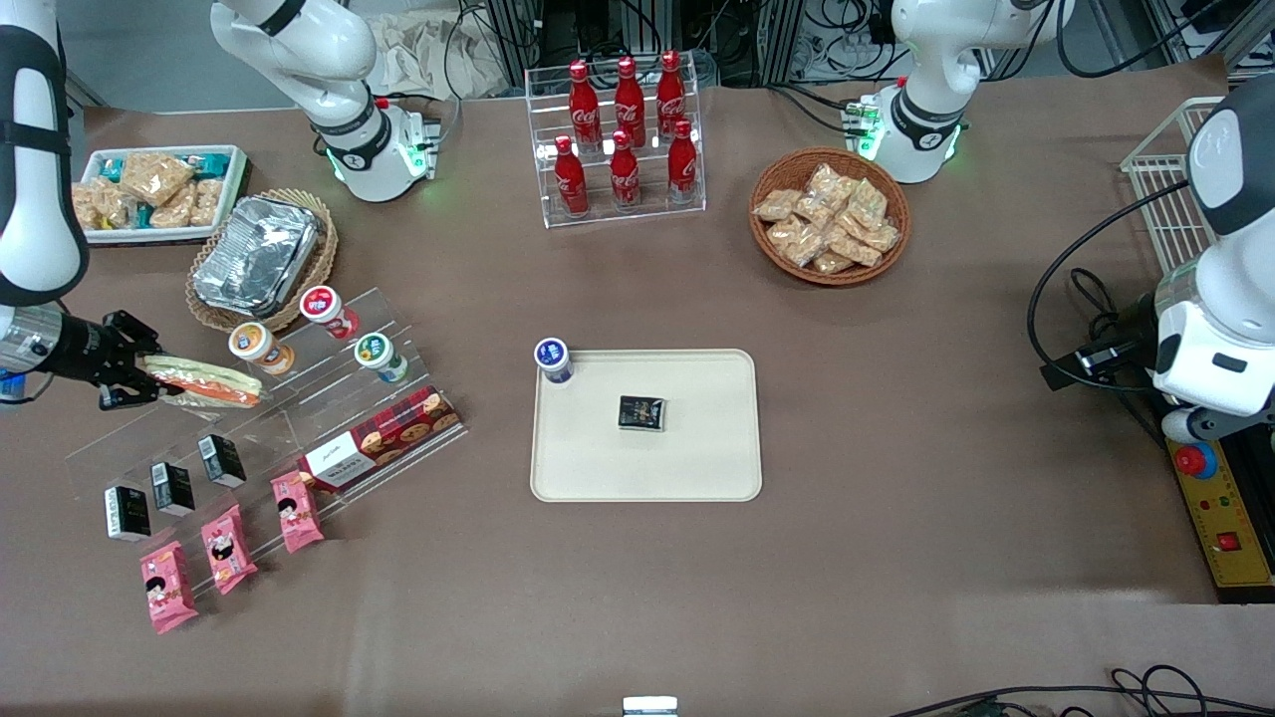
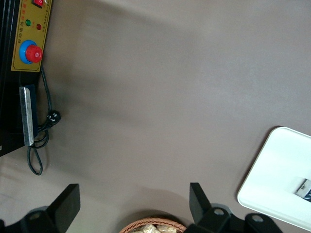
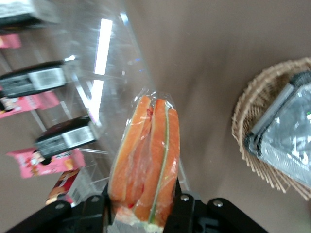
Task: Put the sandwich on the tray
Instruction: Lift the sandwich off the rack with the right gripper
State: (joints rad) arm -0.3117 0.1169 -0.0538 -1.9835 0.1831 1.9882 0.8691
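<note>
Currently logged, item by item:

Sandwich [image 1: 204, 382]: clear-wrapped wedge with orange and green filling layers showing edge-on in the right wrist view [image 3: 146, 165]. It is held clear of the table over the clear acrylic tiered stand [image 1: 269, 418], at the working arm's end of the table. Long axis steep, hanging down in line with the gripper; the free end points down toward the stand and the gripped end toward the arm.

Gripper [image 1: 139, 373]: the right arm's, closed on one end of the sandwich, one black finger on each flat face of the wedge, seen close in the right wrist view [image 3: 143, 206].

Arm pose: the wrist points nearly straight down, reaching in from the table's edge, fingers aimed down toward the stand.

Tray [image 1: 697, 468]: cream, rectangular with rounded corners, flat at the table's middle, well apart from the sandwich. Two corners also show in the left wrist view [image 2: 272, 170].

On tray: a small black packet [image 1: 641, 412] near its middle; a blue-lidded cup [image 1: 553, 359] at the corner nearest the stand.

Near the sandwich: three lidded cups on the stand, the orange-lidded cup [image 1: 257, 346] just beside the free end; a foil container [image 1: 257, 255] in a wicker basket [image 1: 321, 239] farther from the front camera.
</note>
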